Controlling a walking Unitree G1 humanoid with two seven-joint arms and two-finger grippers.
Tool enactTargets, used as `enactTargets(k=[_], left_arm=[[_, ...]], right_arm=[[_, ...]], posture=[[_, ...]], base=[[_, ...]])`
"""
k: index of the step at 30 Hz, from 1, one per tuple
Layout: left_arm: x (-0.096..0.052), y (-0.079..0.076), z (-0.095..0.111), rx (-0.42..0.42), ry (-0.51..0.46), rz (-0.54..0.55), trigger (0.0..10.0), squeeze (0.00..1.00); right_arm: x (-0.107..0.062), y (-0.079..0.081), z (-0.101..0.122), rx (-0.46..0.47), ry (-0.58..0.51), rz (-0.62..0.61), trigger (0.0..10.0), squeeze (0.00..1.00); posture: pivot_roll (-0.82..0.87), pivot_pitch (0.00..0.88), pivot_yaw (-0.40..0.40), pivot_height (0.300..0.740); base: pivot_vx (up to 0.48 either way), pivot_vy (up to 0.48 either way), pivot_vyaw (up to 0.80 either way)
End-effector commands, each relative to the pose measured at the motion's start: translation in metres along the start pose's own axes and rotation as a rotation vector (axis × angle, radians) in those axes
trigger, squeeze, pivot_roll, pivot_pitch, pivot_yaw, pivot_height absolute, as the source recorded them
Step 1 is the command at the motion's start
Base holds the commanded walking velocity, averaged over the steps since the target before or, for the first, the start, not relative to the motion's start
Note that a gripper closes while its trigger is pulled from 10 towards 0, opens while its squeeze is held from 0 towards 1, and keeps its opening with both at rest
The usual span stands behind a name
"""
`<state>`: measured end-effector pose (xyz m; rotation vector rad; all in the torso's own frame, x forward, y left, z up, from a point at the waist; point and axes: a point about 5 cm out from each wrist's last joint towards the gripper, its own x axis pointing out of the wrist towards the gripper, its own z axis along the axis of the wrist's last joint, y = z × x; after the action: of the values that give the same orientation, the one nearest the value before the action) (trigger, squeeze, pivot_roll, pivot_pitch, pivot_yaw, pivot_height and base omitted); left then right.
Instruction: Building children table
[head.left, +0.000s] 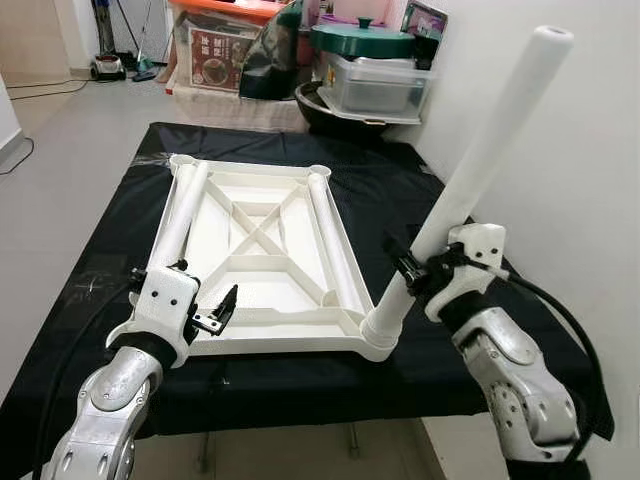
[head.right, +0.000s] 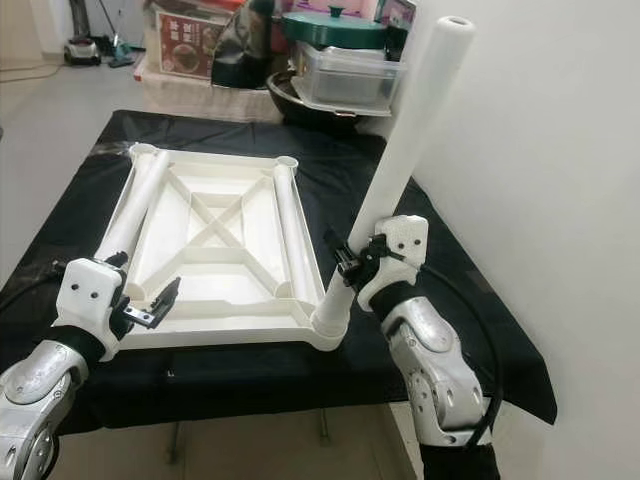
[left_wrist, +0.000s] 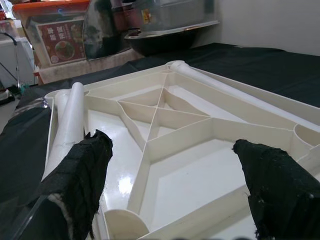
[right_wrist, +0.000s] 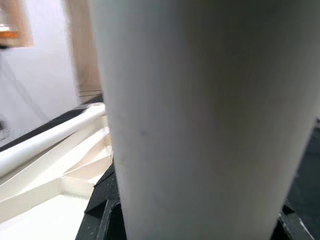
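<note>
A white children's tabletop (head.left: 262, 290) lies upside down on a black-covered table (head.left: 100, 250), its ribbed underside up. Two white legs lie inside it, one along the left side (head.left: 182, 212) and one along the right side (head.left: 332, 240). My right gripper (head.left: 408, 268) is shut on a third white leg (head.left: 470, 170), which stands tilted with its lower end in the near right corner socket (head.left: 378, 335). My left gripper (head.left: 212, 310) is open just above the tabletop's near left edge, holding nothing; its black fingertips (left_wrist: 82, 172) frame the ribs.
A white wall (head.left: 600, 150) runs close along the table's right side. Beyond the far edge stand a black bowl (head.left: 335, 110), a clear box with a green lid (head.left: 375, 70) and a printed carton (head.left: 215, 55). Bare floor (head.left: 60, 150) lies to the left.
</note>
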<state>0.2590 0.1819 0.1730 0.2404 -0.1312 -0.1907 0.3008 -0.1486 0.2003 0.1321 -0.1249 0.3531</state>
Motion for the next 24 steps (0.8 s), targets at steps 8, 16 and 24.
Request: enactTargets(k=[8, 16, 24], left_arm=[[-0.001, 0.003, -0.001, 0.019, 0.01, 0.012, 10.0, 0.0], [-0.002, 0.009, -0.002, 0.032, 0.016, 0.041, 10.0, 0.0], [0.001, 0.005, -0.003, 0.027, 0.016, 0.033, 10.0, 0.0]], right_arm=[[0.004, -0.016, -0.047, 0.052, 0.25, -0.301, 0.0, 0.0], [-0.008, -0.025, -0.06, 0.113, 0.29, -0.505, 0.0, 0.0], [0.009, 0.021, -0.042, 0.105, 0.158, -0.086, 0.0, 0.0]], posture=[[0.09, 0.0, -0.158, 0.74], [0.09, 0.0, -0.158, 0.74], [0.08, 0.0, -0.148, 0.74]], base=[[0.0, 0.0, 0.0], [0.0, 0.0, 0.0], [0.0, 0.0, 0.0]])
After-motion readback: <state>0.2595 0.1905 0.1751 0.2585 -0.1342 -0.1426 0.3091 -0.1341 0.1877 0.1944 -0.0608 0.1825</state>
